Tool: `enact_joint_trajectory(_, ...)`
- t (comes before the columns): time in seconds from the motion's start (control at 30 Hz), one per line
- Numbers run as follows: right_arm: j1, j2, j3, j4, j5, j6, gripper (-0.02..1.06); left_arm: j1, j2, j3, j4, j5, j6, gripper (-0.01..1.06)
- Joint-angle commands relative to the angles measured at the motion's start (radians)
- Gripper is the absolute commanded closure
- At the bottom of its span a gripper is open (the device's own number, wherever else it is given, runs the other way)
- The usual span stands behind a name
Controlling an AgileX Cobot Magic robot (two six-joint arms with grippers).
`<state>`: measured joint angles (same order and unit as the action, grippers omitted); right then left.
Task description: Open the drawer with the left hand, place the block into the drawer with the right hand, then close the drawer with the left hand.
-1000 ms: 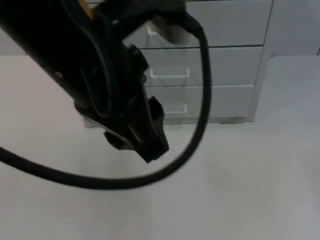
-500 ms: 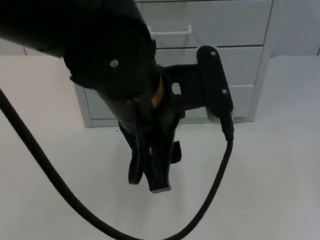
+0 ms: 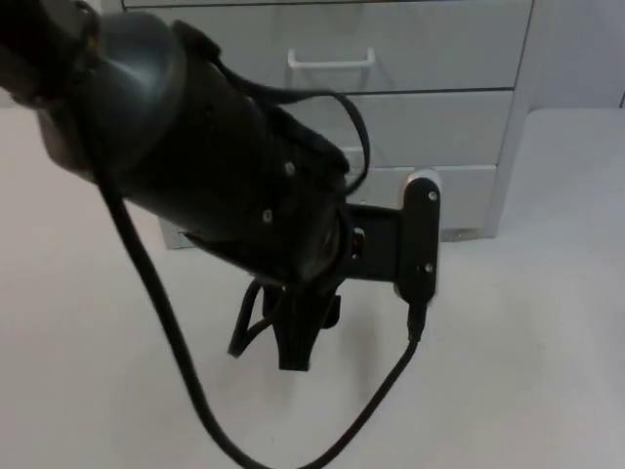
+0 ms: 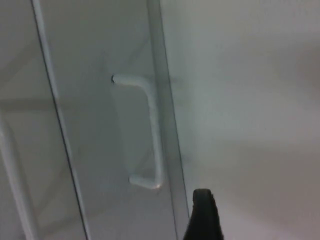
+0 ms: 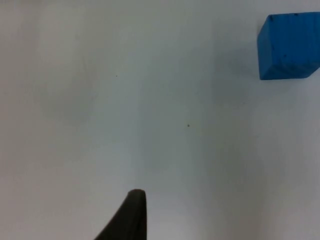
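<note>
Risk: my left gripper [image 3: 293,354], finger spread I cannot tell, slips past the bottom drawer handle [image 4: 148,131] at its 12 o'clock. Drawer cabinet [image 3: 430,117] shut; blue block [image 5: 289,46] waits on the table [image 3: 508,371], right arm idle.

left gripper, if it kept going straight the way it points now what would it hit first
Probably the bare white table top in front of the grey drawer cabinet. The left gripper points down there, short of the white bar handle beside its line; depth is unclear.
</note>
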<state>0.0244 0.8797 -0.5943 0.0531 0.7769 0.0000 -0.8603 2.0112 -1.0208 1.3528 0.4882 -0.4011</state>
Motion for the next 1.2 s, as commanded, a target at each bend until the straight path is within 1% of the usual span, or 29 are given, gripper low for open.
enact_joint_trajectory(0.0,-0.001,0.000,-0.004,-0.013,-0.014,-0.011,-0.01,-0.005,0.016,-0.022,0.057,0.001,-0.046,0.45)
enact_joint_trajectory(0.1,-0.001,0.000,-0.004,-0.025,-0.004,-0.009,-0.01,0.006,0.049,-0.077,0.078,0.003,-0.059,0.45)
enact_joint_trajectory(0.13,-0.001,0.000,-0.004,-0.025,-0.004,-0.009,-0.01,0.006,0.049,-0.077,0.078,0.003,-0.059,0.45)
enact_joint_trajectory(0.17,-0.001,0.000,-0.004,-0.025,-0.001,-0.009,-0.01,0.015,0.064,-0.110,0.078,0.003,-0.068,0.45)
enact_joint_trajectory(0.27,-0.001,0.000,-0.004,-0.025,-0.001,-0.009,-0.01,0.040,0.089,-0.144,0.083,-0.003,-0.070,0.45)
enact_joint_trajectory(0.43,-0.001,0.000,-0.004,-0.027,0.000,-0.009,-0.01,0.066,0.104,-0.151,0.091,-0.035,-0.075,0.46)
enact_joint_trajectory(0.53,-0.001,0.000,-0.004,-0.027,-0.005,-0.009,-0.01,0.071,0.113,-0.151,0.105,-0.037,-0.075,0.46)
enact_joint_trajectory(0.67,-0.001,0.000,-0.004,-0.027,-0.009,0.000,-0.01,0.071,0.129,-0.151,0.124,-0.067,-0.075,0.46)
enact_joint_trajectory(0.73,-0.001,0.000,-0.004,-0.029,-0.011,0.000,-0.01,0.071,0.142,-0.151,0.188,-0.070,-0.115,0.46)
enact_joint_trajectory(0.77,-0.001,0.000,-0.004,-0.029,-0.013,0.000,-0.01,0.078,0.150,-0.153,0.243,-0.054,-0.167,0.46)
enact_joint_trajectory(0.83,-0.001,0.000,-0.004,-0.029,-0.013,0.000,-0.01,0.082,0.152,-0.153,0.253,-0.051,-0.187,0.46)
enact_joint_trajectory(0.87,-0.001,0.000,-0.004,-0.029,-0.013,0.000,-0.01,0.092,0.152,-0.153,0.272,-0.053,-0.236,0.46)
enact_joint_trajectory(0.9,-0.001,0.000,-0.004,-0.029,-0.013,0.000,-0.01,0.105,0.152,-0.153,0.287,-0.059,-0.259,0.46)
enact_joint_trajectory(1.03,-0.001,0.000,-0.004,-0.031,-0.015,0.000,-0.01,0.137,0.152,-0.153,0.311,-0.086,-0.284,0.46)
enact_joint_trajectory(1.17,-0.001,0.000,-0.004,-0.036,-0.021,0.000,-0.01,0.164,0.152,-0.153,0.320,-0.162,-0.288,0.46)
